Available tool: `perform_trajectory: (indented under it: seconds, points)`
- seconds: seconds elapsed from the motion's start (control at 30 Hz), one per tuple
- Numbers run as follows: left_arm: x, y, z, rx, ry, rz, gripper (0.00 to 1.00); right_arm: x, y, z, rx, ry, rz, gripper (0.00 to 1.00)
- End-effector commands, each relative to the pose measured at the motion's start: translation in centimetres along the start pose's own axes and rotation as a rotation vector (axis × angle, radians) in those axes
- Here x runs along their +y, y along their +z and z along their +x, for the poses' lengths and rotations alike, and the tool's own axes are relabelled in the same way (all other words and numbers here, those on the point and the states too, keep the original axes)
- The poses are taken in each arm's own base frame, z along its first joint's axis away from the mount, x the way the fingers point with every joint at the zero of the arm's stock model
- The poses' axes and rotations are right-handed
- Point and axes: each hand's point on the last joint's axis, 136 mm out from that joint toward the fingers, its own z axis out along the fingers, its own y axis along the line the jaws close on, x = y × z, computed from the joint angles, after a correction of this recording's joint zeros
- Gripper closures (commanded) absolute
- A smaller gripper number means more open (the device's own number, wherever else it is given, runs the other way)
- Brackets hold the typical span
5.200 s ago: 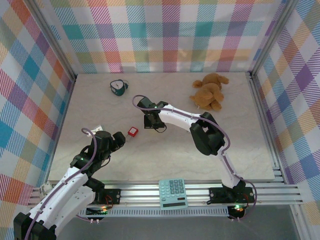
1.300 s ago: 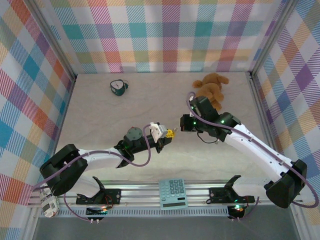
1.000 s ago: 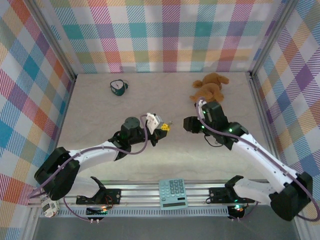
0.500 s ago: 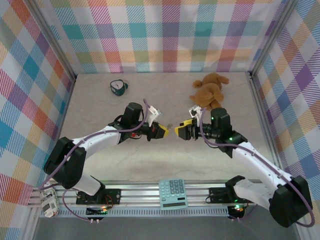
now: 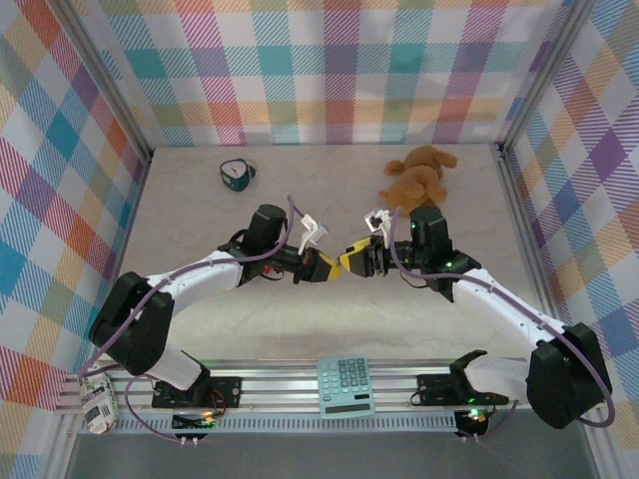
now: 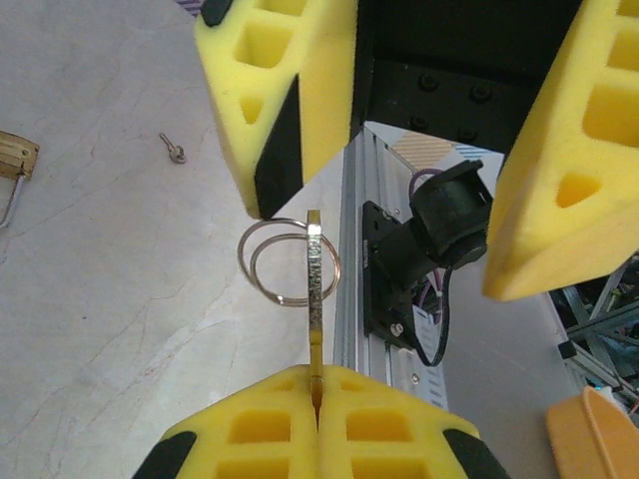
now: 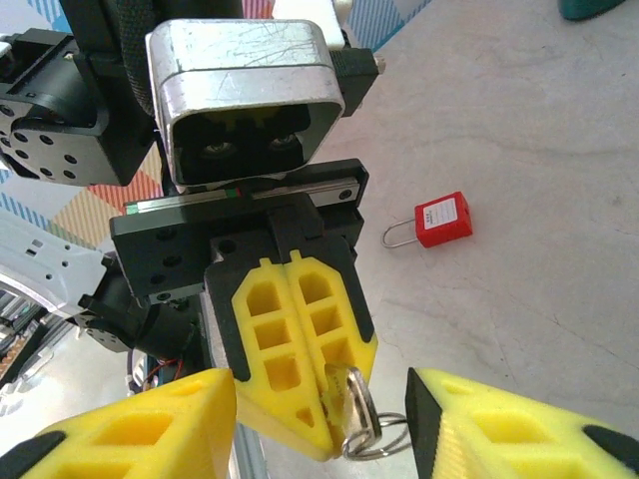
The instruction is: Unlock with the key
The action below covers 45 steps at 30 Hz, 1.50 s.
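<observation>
Since half a second ago the right gripper [image 5: 349, 261] has slid leftward across the top view and closed the gap, so its yellow fingertips now stand almost against those of the left gripper [image 6: 316, 399], which has hardly shifted.

The left gripper's pads are pressed fully together and pinch the key [image 6: 315, 289] by one end. The key stands edge-on, straight out from the seam between the pads, and a pair of thin wire key rings [image 7: 361, 407] hangs from it close to its free end.

The right gripper's jaws stand apart, roughly half spread, with nothing held. In the left wrist view the free end of the key reaches up into the gap between them. It lies just beside the inner corner of one finger and well apart from the other; whether it touches that corner cannot be told.

Both grippers hang above the pale marbled table [image 6: 120, 329]. On it, beneath the left arm, lies the red padlock [image 7: 442, 222], flat, with its shackle pointing away from the body. A brass padlock [image 6: 14, 160] sits at the edge of the left wrist view, with a small loose key [image 6: 173, 148] near it.

Farther out, a brown teddy bear [image 5: 417, 183] lies at the far right of the table and a teal object [image 5: 237, 174] at the far left. A teal calculator [image 5: 345, 386] rests on the rail between the arm bases.
</observation>
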Motion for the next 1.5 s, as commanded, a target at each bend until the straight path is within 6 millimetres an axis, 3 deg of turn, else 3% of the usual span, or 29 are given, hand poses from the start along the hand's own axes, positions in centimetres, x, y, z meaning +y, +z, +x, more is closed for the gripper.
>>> perform_trajectory:
  seconds: [0.0, 0.47, 0.77, 1.07, 1.2, 1.3, 1.4, 1.47]
  points:
    - [-0.8, 0.0, -1.2, -0.019, 0.032, 0.052, 1.0, 1.1, 0.2, -1.6, -0.024, -0.044, -0.059, 0.52]
    - [-0.6, 0.2, -1.8, -0.021, 0.027, 0.059, 1.0, 1.1, 1.3, -1.0, 0.038, -0.049, -0.073, 0.78]
    - [-0.5, 0.3, -2.3, -0.025, 0.036, 0.059, 1.0, 1.6, 1.3, -0.6, 0.059, -0.05, -0.092, 0.77]
    - [-0.2, 0.3, -2.3, -0.027, 0.032, 0.046, 1.0, 1.6, 1.1, -0.6, 0.059, -0.039, -0.07, 0.97]
    - [0.2, 0.3, -2.2, -0.027, 0.024, 0.026, 1.0, 1.6, 1.2, -0.8, 0.051, -0.033, -0.048, 1.0]
    - [1.1, 0.2, -2.2, -0.031, 0.013, -0.032, 0.91, 1.3, 1.2, -1.2, 0.033, -0.036, 0.0, 1.0]
    - [1.6, -0.1, -2.0, -0.028, 0.015, -0.093, 0.88, 0.4, 0.8, -1.8, -0.002, -0.038, 0.074, 1.0]
    - [1.8, -0.7, -2.2, -0.035, 0.023, -0.149, 0.78, 0.1, 0.5, -2.4, -0.029, -0.044, 0.113, 1.0]
